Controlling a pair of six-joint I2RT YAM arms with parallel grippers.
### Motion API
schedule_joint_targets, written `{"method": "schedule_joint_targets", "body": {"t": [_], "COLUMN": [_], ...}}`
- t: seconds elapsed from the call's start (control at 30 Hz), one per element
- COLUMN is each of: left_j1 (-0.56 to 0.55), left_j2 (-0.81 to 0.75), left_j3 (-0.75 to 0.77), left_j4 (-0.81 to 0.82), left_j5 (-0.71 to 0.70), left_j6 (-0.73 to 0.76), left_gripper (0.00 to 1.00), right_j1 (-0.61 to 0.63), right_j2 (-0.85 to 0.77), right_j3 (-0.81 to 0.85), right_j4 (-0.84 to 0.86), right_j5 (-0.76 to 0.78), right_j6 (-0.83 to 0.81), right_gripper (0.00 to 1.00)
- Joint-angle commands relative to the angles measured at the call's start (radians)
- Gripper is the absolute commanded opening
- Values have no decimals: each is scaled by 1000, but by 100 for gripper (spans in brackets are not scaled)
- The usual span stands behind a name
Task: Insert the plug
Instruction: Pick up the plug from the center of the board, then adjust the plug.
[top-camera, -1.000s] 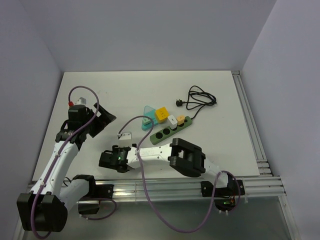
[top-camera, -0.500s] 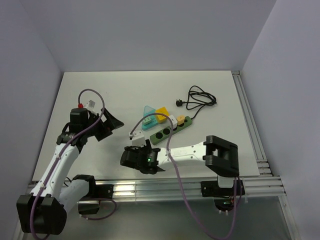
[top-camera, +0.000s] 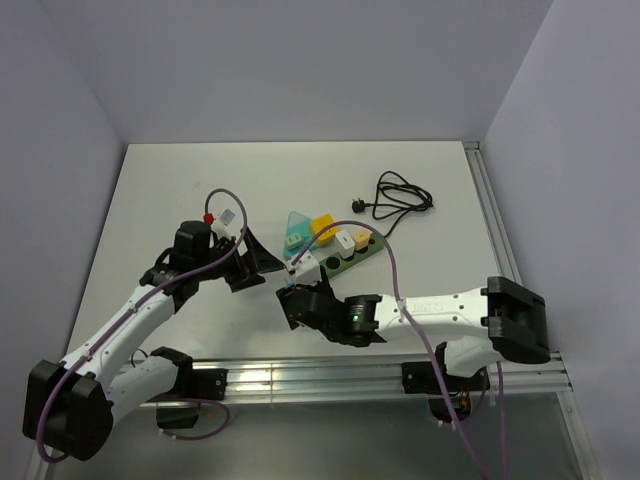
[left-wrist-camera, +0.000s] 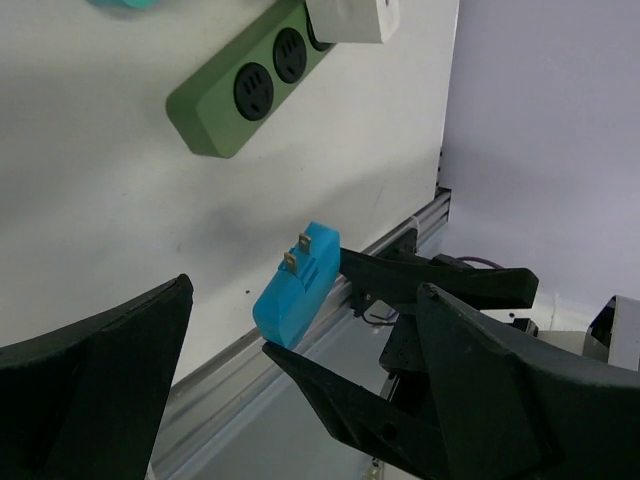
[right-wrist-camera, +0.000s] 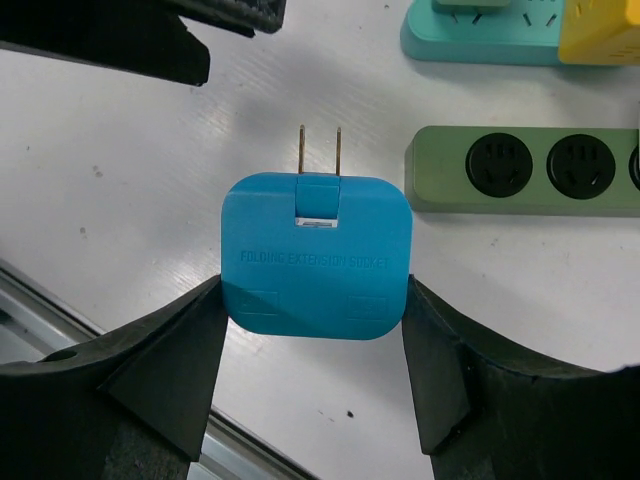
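A blue plug (right-wrist-camera: 316, 255) with two metal prongs sits between the fingers of my right gripper (right-wrist-camera: 313, 292), which is shut on its sides. The prongs point forward, just left of the green power strip (right-wrist-camera: 520, 170). From above, the right gripper (top-camera: 297, 295) hovers by the strip's (top-camera: 345, 262) near-left end. My left gripper (top-camera: 256, 263) stands wide open just left of it, holding nothing. The left wrist view shows the blue plug (left-wrist-camera: 295, 285) held above the table, below the strip (left-wrist-camera: 250, 90).
A teal triangular socket block (top-camera: 296, 232) with a yellow adapter (top-camera: 322, 230) lies behind the strip. A white adapter (top-camera: 348, 241) sits in the strip. The strip's black cable (top-camera: 400, 195) coils at the back right. A rail runs along the near table edge (top-camera: 330, 375).
The right arm has swung to the right with the blue plug, from the near left toward the strip's end. The left arm has followed rightward, its gripper still open.
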Motion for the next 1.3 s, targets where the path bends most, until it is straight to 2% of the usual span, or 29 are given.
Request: {"method": "schedule_joint_targets", "body": {"t": [0.0,0.33,0.47,0.8,0.9,1.0,1.1,1.27], "left_j1": [-21,-85,-105,-173,-191,-197,-202,-225], "left_j2": [4,35,56,151,175,198,227,250], "left_j3": [-5,-11,-17,-22,-22,-42,-62,-40], "left_j4": [106,216,248,351,347,370,411,397], "left_j5": [50,116,111,131,111,125,144,145], "left_j6": [-44,-127,-155,-194,-188,-185,-193,-159], "left_gripper": [99,100,100,98,93,83,66,50], "right_j1": [-10,-71,-99,-103,-108,-111,-112,-114], "right_j2": [-81,-305,-327,-324,-307,-291,-282,-267], "right_j3": [-51,-183,-187,-164,-152,-138,-132,-123], "right_j4": [76,151,150,153,151,147,147,137], "right_j5": [-21,-162,-211,-216,-225,-229,-243,-255], "right_j6": [-67,-147,-170,-214,-226,-236,-246,-254], "right_gripper": [46,45,45,45,45,45,45,45]}}
